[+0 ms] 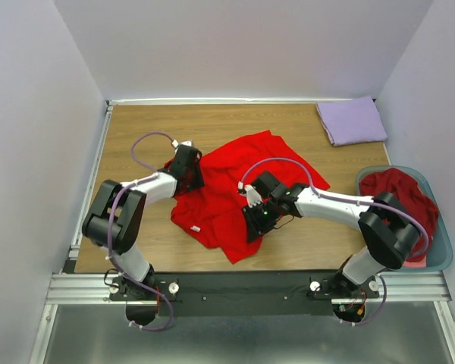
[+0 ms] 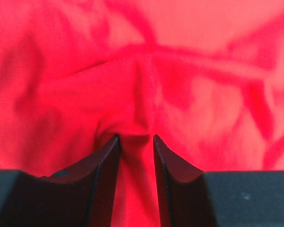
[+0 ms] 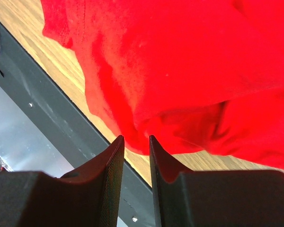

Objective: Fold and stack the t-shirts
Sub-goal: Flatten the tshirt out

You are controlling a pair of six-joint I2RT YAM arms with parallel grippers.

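Red shirt [image 1: 267, 155] lies crumpled mid-surface [image 1: 148, 121], unfolded, one lobe reaching toward the near edge. Lavender shirt [image 1: 353, 120] sits folded flat in the far right corner. Maroon shirts [image 1: 398, 193] are heaped in the basket [image 1: 442, 254] at right.

Left claw [image 2: 135, 137]: closing on a raised ridge of red cloth at the shirt's left side, creases converging on the tips. Right claw [image 3: 136, 137]: jaws narrowly apart, with the shirt's near hem at the tips. Cannot tell if it is pinched or only touching.

Risks:
- Right hold looks shallow, so the hem could slip out when pulled.
- Left pinch may take in more than one layer, so spreading could drag a bunch instead of opening the shirt.
- The hem hangs close to the black rail [image 3: 61, 118] at the surface's edge, and the cloth could snag or slide off there.

Materials: soft matte knit, limp, with deep rounded folds and no stiffness. Wood-grain top, smooth. Basket is rigid plastic. Claw fingers are hard, black and wedge-shaped.
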